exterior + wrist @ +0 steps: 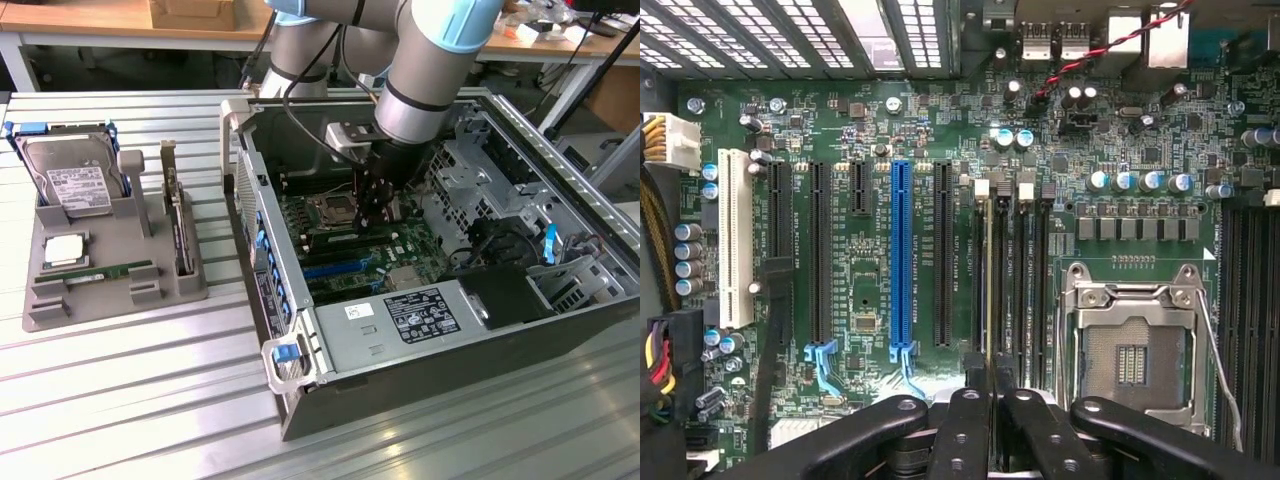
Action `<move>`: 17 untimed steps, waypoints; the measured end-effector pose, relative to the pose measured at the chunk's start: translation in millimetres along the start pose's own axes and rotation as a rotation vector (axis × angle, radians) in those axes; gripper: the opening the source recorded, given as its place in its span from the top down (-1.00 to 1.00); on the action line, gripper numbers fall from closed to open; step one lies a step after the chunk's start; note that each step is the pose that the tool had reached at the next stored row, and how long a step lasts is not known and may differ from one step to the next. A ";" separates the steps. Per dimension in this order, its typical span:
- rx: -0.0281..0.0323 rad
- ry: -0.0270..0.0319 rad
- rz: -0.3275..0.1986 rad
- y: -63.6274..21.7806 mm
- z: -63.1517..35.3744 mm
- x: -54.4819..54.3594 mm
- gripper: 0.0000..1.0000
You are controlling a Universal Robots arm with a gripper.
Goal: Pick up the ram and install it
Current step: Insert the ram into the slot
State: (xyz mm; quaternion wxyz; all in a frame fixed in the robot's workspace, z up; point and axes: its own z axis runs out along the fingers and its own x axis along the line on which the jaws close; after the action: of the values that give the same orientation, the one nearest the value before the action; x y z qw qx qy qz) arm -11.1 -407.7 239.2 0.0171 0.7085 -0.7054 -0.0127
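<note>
My gripper (375, 212) reaches down inside the open computer case (300, 330), just over the motherboard (400, 245). In the wrist view the gripper (990, 378) is shut on the ram (988, 280). The ram is seen edge-on as a thin strip running along a memory slot (1002, 270), between the white latch (983, 188) and the black fingers (965, 420). It stands upright in line with that slot; whether it is fully seated cannot be told. A second green stick (95, 272) stands on its long edge in the grey tray (60, 312).
The CPU socket (1135, 345) sits right beside the memory slots, and a blue expansion slot (900, 255) lies on the other side. The tray also holds a hard drive (75, 185) and an upright dark card (178, 225). A power supply (400, 320) fills the case's near side.
</note>
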 end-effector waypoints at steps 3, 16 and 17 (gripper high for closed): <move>0.0002 0.0001 0.000 0.0 0.0 1.3 0.76; -0.0031 0.0001 0.000 -1.3 0.1 0.8 0.76; -0.0031 0.0002 0.000 -1.3 0.1 0.8 0.76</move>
State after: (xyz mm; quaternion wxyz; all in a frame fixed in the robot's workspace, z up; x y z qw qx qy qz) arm -9.9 -408.6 239.0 0.0182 0.7085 -0.7054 -0.0137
